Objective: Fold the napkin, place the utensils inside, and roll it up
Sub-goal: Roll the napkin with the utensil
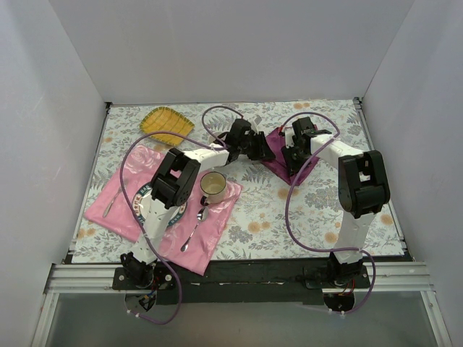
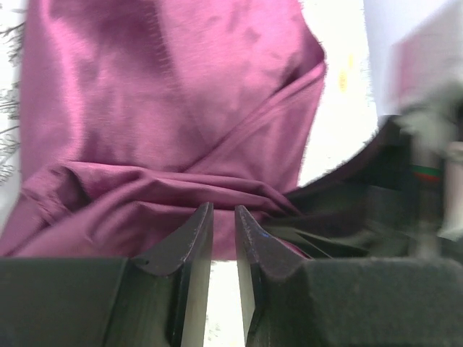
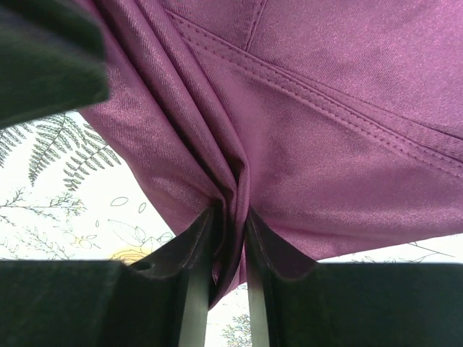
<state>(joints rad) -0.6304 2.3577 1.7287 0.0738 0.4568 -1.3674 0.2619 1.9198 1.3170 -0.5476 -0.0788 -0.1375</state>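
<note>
The dark purple satin napkin (image 1: pixel 281 165) lies bunched under my two grippers at the back middle of the table. My left gripper (image 1: pixel 265 150) is at its left side; in the left wrist view the fingertips (image 2: pixel 223 210) stand nearly together at the lower edge of the napkin (image 2: pixel 145 108), not yet holding it. My right gripper (image 1: pixel 294 155) is at its right side; in the right wrist view it (image 3: pixel 230 211) is shut on a gathered fold of the napkin (image 3: pixel 325 144). The cloth lies on the table there. The blue-handled utensil is not in view.
A pink placemat (image 1: pixel 217 233) lies at the front left with a plate (image 1: pixel 147 195), a mug (image 1: pixel 212 186), a silver spoon (image 1: pixel 195 228) and a silver fork (image 1: pixel 108 202). A yellow dish (image 1: pixel 165 124) sits at the back left. White walls enclose the floral tablecloth (image 1: pixel 289 217).
</note>
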